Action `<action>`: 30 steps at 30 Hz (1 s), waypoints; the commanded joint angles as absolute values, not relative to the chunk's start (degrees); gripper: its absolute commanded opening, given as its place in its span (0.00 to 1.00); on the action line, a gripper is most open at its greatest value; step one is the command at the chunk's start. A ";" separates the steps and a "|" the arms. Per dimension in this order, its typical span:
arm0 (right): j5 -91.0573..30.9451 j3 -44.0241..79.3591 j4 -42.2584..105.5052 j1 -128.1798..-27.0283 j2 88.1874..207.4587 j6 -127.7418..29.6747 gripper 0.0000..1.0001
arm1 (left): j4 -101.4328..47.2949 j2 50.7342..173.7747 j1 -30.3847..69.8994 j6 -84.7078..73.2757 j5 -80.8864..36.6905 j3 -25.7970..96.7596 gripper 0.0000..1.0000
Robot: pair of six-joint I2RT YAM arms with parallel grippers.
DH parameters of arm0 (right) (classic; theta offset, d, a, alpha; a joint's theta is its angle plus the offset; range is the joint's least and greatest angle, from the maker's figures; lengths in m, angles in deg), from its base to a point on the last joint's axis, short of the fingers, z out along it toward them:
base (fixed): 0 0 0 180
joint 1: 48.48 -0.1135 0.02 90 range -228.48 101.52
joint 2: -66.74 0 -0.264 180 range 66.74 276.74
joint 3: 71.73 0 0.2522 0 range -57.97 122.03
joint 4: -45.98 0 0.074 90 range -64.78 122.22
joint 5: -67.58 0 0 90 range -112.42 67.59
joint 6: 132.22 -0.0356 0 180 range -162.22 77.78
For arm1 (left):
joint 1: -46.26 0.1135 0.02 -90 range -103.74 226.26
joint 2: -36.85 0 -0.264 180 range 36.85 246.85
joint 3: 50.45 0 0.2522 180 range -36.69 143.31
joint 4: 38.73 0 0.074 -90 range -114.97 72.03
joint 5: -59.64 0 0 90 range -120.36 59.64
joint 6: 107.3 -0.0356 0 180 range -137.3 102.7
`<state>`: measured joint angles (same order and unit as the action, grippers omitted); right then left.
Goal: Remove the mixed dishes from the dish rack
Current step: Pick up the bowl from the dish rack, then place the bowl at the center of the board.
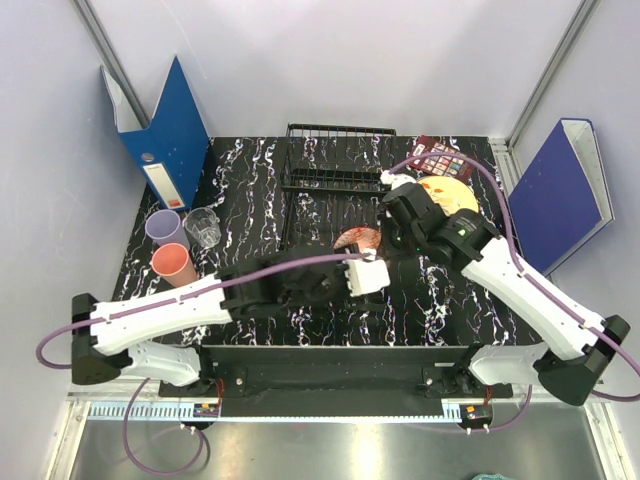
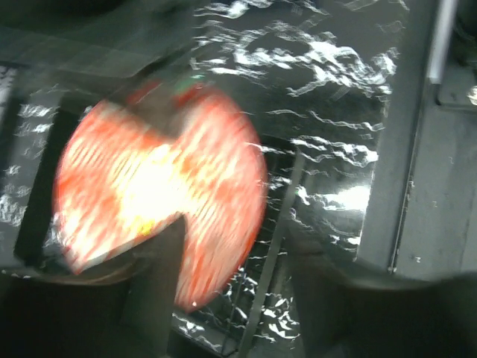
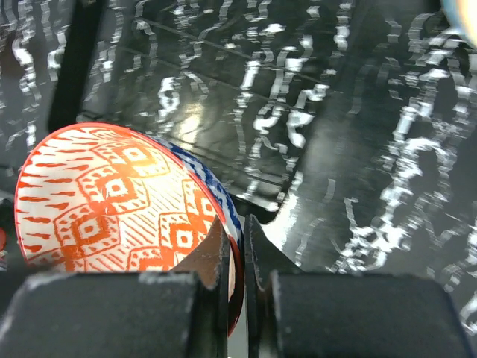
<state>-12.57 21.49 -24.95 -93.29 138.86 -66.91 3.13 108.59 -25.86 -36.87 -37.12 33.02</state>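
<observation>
The black wire dish rack (image 1: 330, 185) stands at the table's middle back. My right gripper (image 1: 380, 236) is shut on the rim of the blue-and-white bowl (image 1: 356, 239), which is orange-patterned inside; in the right wrist view the bowl (image 3: 112, 201) is tilted, its rim between my gripper's jaws (image 3: 242, 246). My left gripper (image 1: 358, 257) is just in front of the bowl and open. In the left wrist view the bowl (image 2: 164, 186) is blurred, beyond the left finger of my gripper (image 2: 238, 298). The cream orange-patterned plate (image 1: 447, 195) lies on the table at right. No white plate shows.
Lavender (image 1: 165, 227), clear glass (image 1: 203, 228) and salmon-pink (image 1: 175, 264) cups stand at the table's left. A dark red palette (image 1: 443, 157) lies behind the plate. Blue binders stand at far left (image 1: 165, 135) and far right (image 1: 560, 195).
</observation>
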 commanded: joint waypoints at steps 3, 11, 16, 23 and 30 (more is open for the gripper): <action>-4.40 31.92 -28.51 -90.85 136.70 -65.16 0.00 | -8.61 96.47 -25.64 -28.91 -51.44 28.02 0.99; -7.49 41.25 -29.04 -71.25 141.00 -64.19 0.00 | -16.26 81.51 -25.11 -13.62 -65.51 15.71 0.99; -14.47 41.27 -22.03 -58.70 143.64 -72.00 0.00 | -15.56 76.15 -24.94 -5.89 -65.17 11.83 0.99; -11.98 47.65 -15.68 -49.71 158.37 -76.33 0.00 | -14.77 72.54 -24.93 -0.78 -64.39 7.97 0.99; -10.20 52.25 -15.42 -48.83 172.73 -74.04 0.00 | -16.17 70.51 -24.93 1.60 -61.12 3.49 0.99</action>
<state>-11.41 49.12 -18.37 -49.14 168.78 -74.03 -12.19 71.87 -25.03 -1.22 -62.57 5.53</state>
